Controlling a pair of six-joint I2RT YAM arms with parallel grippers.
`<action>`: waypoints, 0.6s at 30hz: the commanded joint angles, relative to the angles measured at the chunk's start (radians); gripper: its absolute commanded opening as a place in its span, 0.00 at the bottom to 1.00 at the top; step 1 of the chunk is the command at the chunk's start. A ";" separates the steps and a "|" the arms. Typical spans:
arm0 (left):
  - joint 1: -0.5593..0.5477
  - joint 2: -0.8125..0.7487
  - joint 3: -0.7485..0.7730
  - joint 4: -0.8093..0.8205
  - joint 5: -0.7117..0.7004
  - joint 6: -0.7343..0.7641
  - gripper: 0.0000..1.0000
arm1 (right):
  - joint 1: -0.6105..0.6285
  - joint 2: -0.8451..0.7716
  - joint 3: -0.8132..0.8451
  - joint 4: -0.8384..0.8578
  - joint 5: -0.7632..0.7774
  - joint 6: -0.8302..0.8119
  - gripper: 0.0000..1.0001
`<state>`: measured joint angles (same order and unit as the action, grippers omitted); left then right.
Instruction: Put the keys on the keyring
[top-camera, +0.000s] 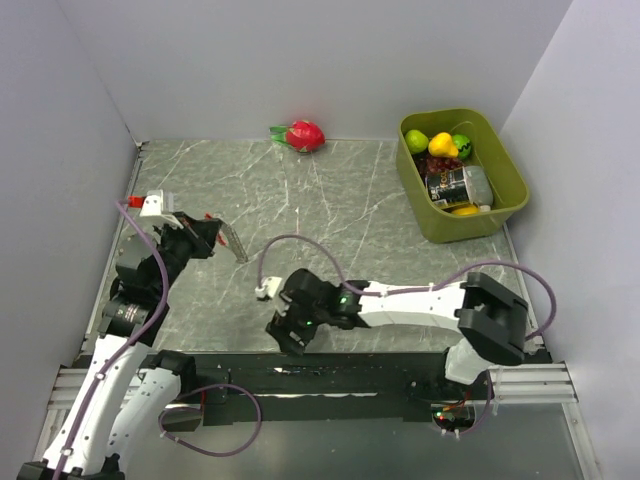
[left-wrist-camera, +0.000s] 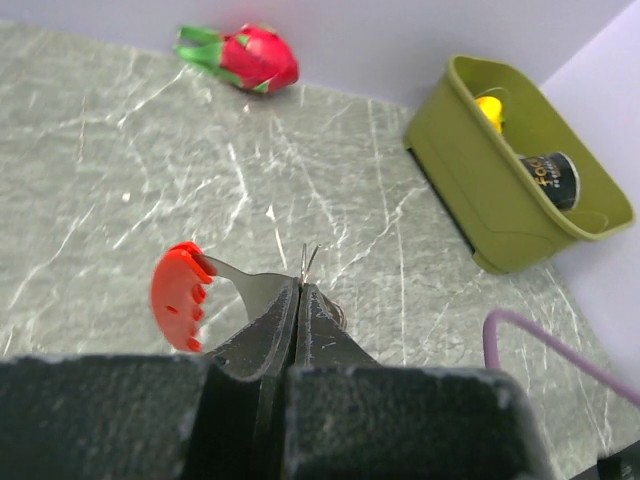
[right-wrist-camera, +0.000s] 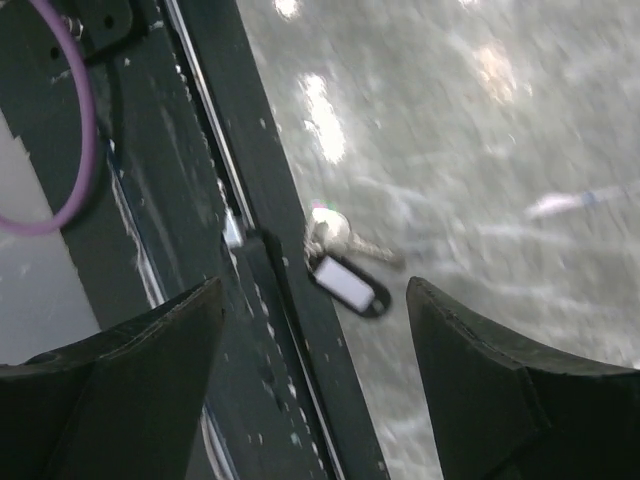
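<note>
My left gripper (left-wrist-camera: 300, 287) is shut on the keyring (left-wrist-camera: 180, 297), a red rounded piece joined to a silvery blade, with a thin wire ring poking out above the fingertips. In the top view the left gripper (top-camera: 222, 238) holds it above the table at the left. My right gripper (right-wrist-camera: 315, 290) is open and hangs over the keys (right-wrist-camera: 345, 283), a small black tag with a white label joined to a silvery key. They lie on the table beside the black rail. In the top view the right gripper (top-camera: 285, 338) is at the table's near edge and hides the keys.
A red dragon fruit (top-camera: 303, 135) lies at the back wall. A green bin (top-camera: 450, 225) with fruit and a can stands at the back right. A black rail (top-camera: 330, 375) runs along the near edge. A purple cable (right-wrist-camera: 80, 150) loops by the right wrist.
</note>
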<state>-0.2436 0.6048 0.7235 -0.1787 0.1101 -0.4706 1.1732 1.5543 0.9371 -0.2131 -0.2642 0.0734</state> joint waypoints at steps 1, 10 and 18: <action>0.047 -0.002 0.025 0.024 0.082 -0.053 0.01 | 0.080 0.084 0.101 -0.028 0.115 0.012 0.76; 0.055 -0.017 -0.001 0.039 0.095 -0.069 0.01 | 0.141 0.213 0.187 -0.100 0.218 0.012 0.62; 0.055 -0.017 -0.021 0.053 0.112 -0.069 0.01 | 0.151 0.194 0.169 -0.114 0.261 0.040 0.56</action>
<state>-0.1947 0.5987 0.7059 -0.1848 0.1925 -0.5186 1.3159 1.7714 1.0809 -0.3172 -0.0425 0.0925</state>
